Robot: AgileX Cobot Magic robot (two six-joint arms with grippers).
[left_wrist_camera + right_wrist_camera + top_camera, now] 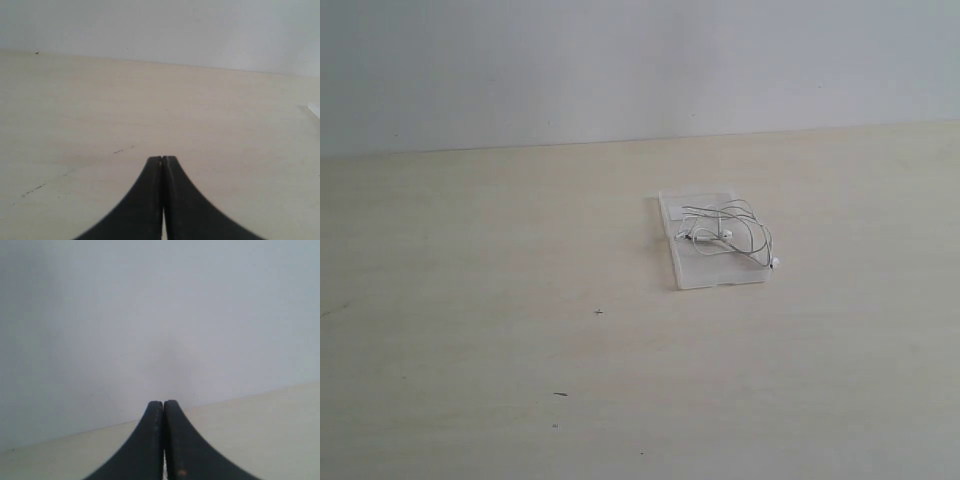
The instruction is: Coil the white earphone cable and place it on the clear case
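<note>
- One thin white earphone cable (725, 236) lies in loose loops on one flat, see-through clear case (715, 272).
- The case sits on the smooth, pale tabletop (520, 300).
- The black left gripper (163, 159) and right gripper (163, 403) are pinched closed, empty.

We see a pale wood-grain table (500, 330) with a few small dark marks (560, 394), meeting a plain white wall (620, 60) under soft, even light.

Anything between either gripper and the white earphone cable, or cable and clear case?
Nothing visible. The thin white earphone cable lies bundled on the flat clear plastic case; the wooden table around them shows no other object. The left gripper and right gripper are shut, empty.
</note>
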